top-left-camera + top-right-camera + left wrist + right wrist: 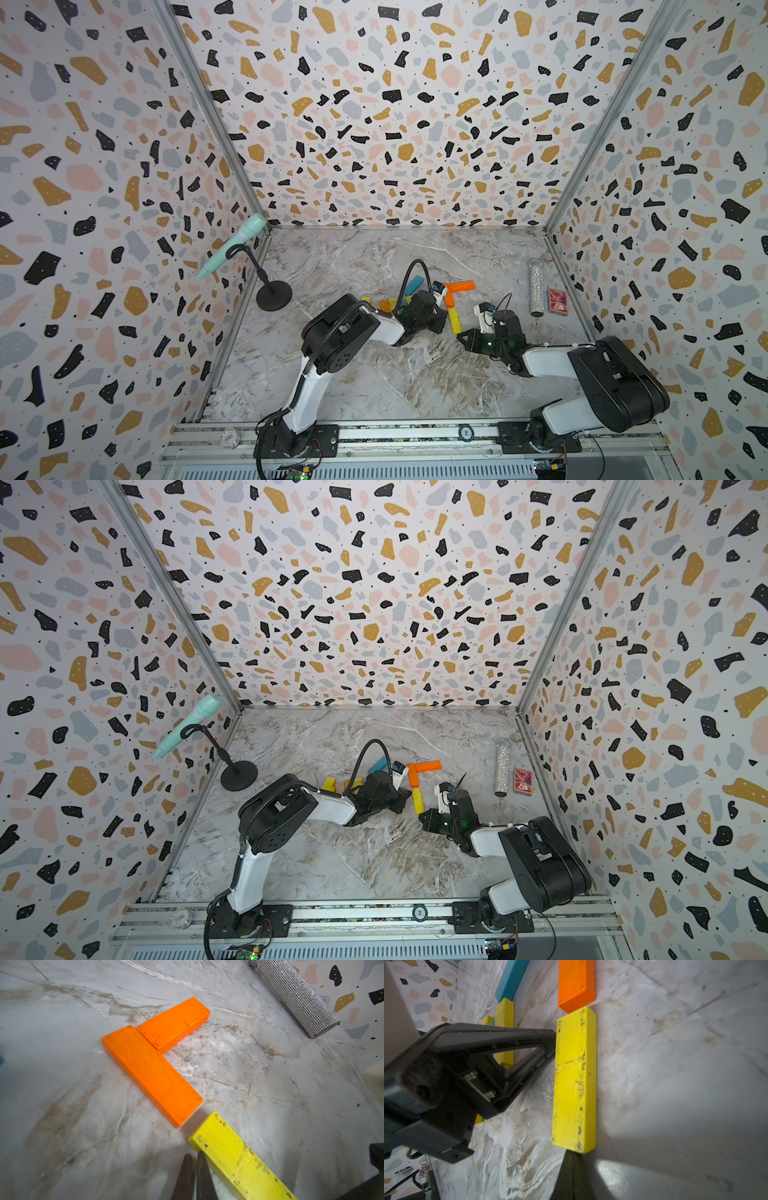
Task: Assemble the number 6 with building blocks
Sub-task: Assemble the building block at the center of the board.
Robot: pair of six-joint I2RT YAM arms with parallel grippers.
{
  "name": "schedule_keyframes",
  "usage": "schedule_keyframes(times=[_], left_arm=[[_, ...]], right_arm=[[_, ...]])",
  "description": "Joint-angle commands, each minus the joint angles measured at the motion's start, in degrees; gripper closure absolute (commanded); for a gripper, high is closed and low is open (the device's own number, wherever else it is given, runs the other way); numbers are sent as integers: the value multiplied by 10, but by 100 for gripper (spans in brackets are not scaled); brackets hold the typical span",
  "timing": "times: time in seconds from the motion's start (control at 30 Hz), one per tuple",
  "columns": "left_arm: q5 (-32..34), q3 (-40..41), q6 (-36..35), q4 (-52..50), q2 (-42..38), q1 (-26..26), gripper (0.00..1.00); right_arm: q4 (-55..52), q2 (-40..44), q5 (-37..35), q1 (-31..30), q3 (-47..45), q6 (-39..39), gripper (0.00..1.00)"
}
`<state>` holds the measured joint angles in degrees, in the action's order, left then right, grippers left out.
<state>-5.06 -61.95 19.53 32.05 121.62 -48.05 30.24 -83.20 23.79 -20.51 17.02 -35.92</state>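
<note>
- Orange in the L: two, flat on the table [62, 1105], touching: orange stem plank [151, 1076], orange top plank [174, 1022].
- One yellow plank [575, 1078] in line with the stem, narrow gap.
- Both sets together: left jaws' tips against yellow plank's long side; right jaws' tips at its free end.
- One blue plank [510, 978] past the left jaws.

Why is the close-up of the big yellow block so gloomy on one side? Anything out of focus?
Right wrist view: a broad shadow darkens the table beside the yellow block, one bright patch near the right claw; the left claw is soft where nearest the lens. Left wrist view: nearer orange block sharp, frame edges smeared. In a top view walls splay, a wide-lens effect.
</note>
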Motion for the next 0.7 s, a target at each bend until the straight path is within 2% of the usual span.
schedule_keyframes(times=[0.0, 0.47, 0.67], left_arm=[[8, -8, -2, -23, 17, 0, 100], [15, 0, -4, -24, 7, 0, 100], [19, 4, -5, -29, -12, 0, 100]], right_arm=[[-20, -8, -10, 3, 7, 1, 96], [-17, -32, -9, 7, 18, 9, 96], [-28, -16, -12, 6, 16, 10, 93]])
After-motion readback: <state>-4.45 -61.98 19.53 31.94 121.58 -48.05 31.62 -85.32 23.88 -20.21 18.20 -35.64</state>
